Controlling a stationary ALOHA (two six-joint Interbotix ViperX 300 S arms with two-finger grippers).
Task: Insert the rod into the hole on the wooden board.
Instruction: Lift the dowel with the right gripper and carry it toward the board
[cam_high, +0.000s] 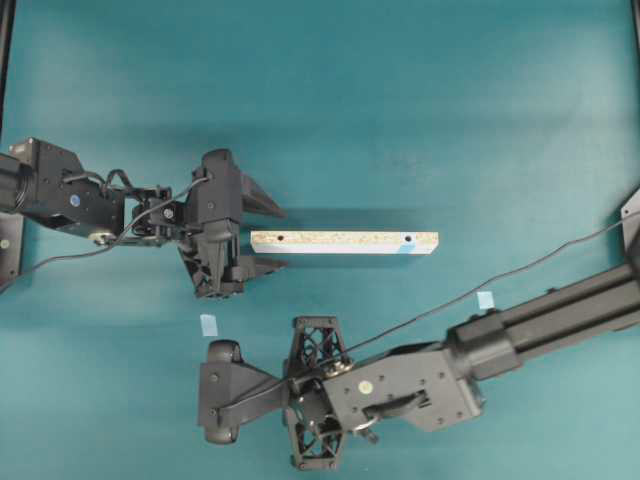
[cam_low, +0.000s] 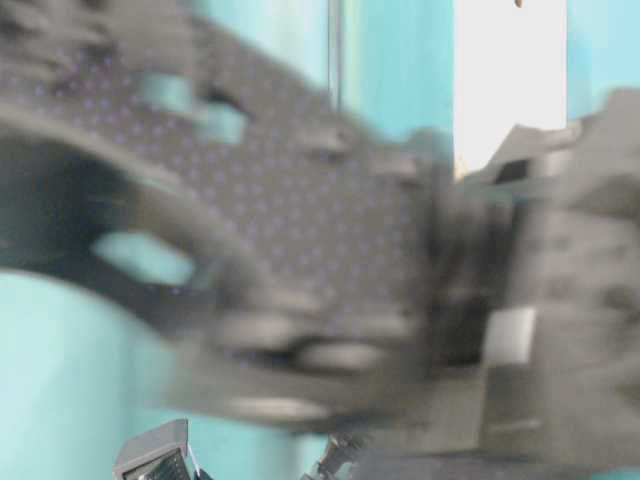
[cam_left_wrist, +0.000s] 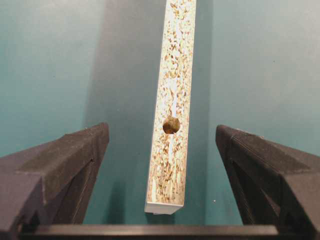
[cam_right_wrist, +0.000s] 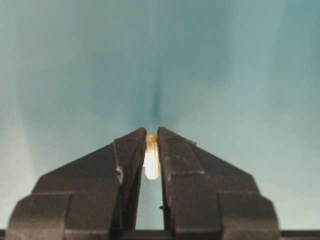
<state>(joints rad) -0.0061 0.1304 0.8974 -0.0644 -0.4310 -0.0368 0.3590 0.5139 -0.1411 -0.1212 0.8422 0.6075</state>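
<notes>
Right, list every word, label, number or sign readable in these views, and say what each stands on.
None can be read.
The wooden board bears only a blank pale-blue mark and holes.
The two blue squares on the table are blank.
The table-level view is too blurred to tell.

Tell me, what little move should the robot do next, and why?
Probably lift the right end effector and carry it toward the board. It is already shut on the rod, but it sits well away from the hole by the blue mark, and the open left end effector frames the board's other end.
</notes>
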